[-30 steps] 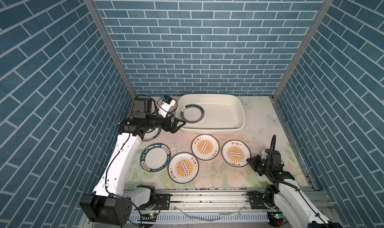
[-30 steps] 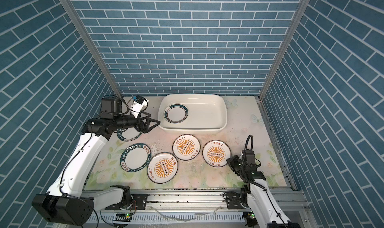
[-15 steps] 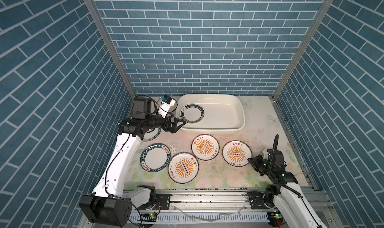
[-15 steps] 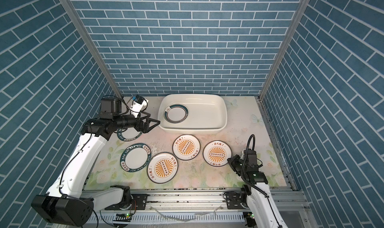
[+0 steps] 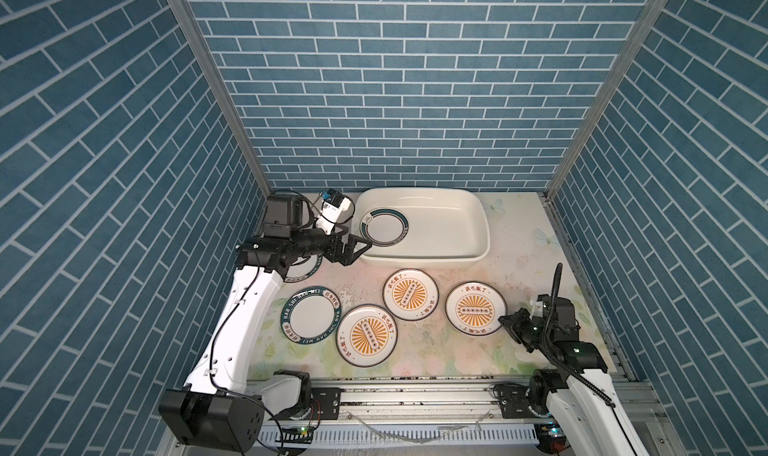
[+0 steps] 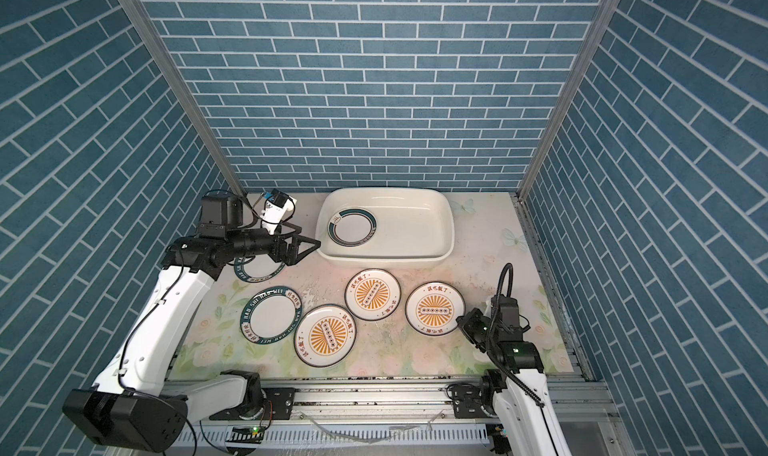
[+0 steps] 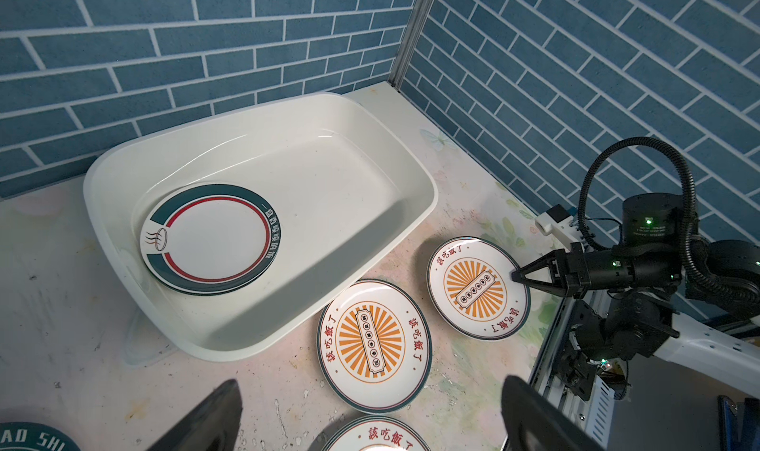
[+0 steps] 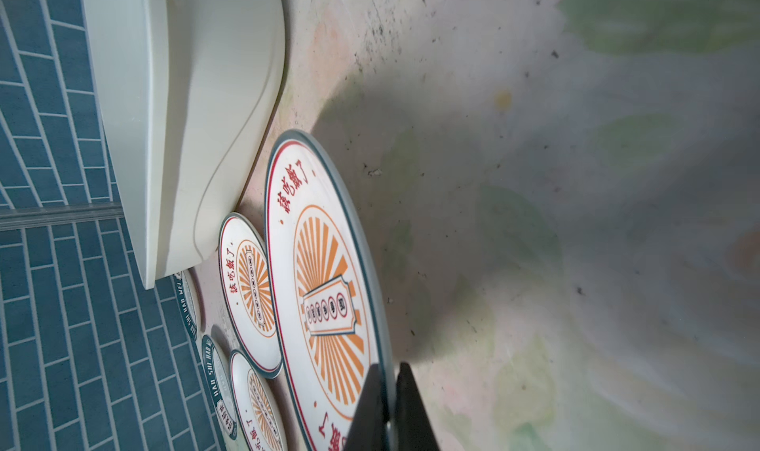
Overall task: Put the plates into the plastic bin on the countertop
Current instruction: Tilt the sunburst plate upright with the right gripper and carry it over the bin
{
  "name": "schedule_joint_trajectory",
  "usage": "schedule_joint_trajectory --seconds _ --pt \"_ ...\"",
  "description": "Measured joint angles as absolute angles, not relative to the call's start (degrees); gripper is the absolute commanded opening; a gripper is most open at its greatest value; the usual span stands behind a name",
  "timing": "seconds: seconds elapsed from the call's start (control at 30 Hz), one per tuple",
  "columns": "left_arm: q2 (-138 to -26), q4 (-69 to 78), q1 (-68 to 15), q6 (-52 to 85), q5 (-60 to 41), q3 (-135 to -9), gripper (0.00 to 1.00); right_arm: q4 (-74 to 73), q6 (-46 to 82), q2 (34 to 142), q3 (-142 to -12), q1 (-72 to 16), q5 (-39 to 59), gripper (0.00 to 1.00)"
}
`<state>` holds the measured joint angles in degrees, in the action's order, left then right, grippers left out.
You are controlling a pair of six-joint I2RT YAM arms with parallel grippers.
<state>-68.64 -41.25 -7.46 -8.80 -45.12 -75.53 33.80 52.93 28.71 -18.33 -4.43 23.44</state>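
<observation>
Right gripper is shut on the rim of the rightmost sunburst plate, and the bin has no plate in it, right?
Wrong on the bin: the plastic bin holds a teal-ringed plate, as the left wrist view shows. The right gripper is shut on the rim of the rightmost sunburst plate.

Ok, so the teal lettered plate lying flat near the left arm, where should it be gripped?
Pinch the teal lettered plate by its rim, one finger over and one under: it lies flat, so only that thin edge offers a hold. Probably come from its front-left, over bare countertop; its right edge meets the front sunburst plate.
</observation>
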Motion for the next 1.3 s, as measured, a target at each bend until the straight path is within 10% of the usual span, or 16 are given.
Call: schedule_joint_trajectory --seconds 0.77,1.3 --pt "-68.07 -42.0 -7.49 -9.96 -42.83 -75.53 1.0 48.84 44.36 30.44 -32.99 -4.43 27.4 0.0" --pt "-69.06 -45.69 -7.49 -14.55 -36.75 -78.02 1.0 50.09 41.19 50.57 -55.99 -4.43 29.28 0.0"
